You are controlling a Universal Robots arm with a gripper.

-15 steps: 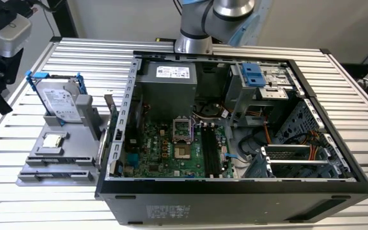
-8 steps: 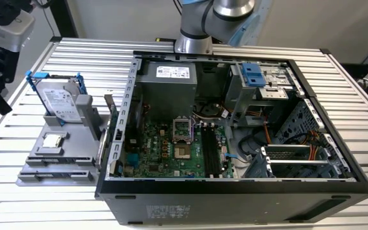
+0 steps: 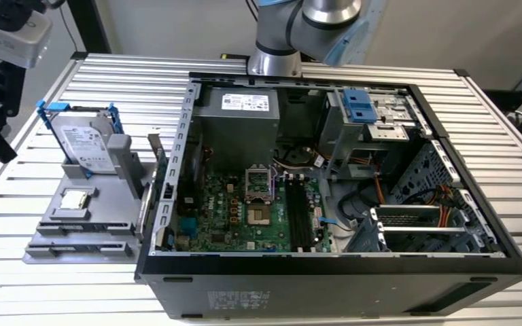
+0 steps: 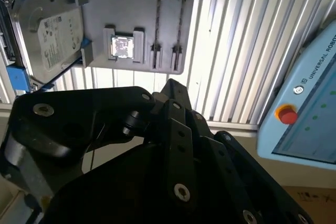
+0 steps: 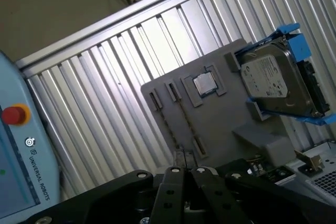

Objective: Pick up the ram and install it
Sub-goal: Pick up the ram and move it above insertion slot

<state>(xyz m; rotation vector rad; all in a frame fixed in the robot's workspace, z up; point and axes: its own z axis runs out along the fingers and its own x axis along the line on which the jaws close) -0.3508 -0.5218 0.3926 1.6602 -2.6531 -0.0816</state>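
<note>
- The gripper (image 5: 182,160) hangs above the gray holder (image 5: 220,124) on the table (image 5: 105,103). I cannot tell if it is apart or together.
- The ram (image 5: 167,127) seems to be the thin dark strip standing on edge in a long slot of this holder, near the processor chip (image 5: 203,84).
- The hard drive (image 5: 275,80) leans in its blue frame at the holder's other end.
- In the exterior view, the open computer case (image 3: 334,272) stands just beside the holder, on the exterior view's right.

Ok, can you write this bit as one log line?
gripper: apart from grey holder | holder carries: hard drive, chip | computer case: open
</note>
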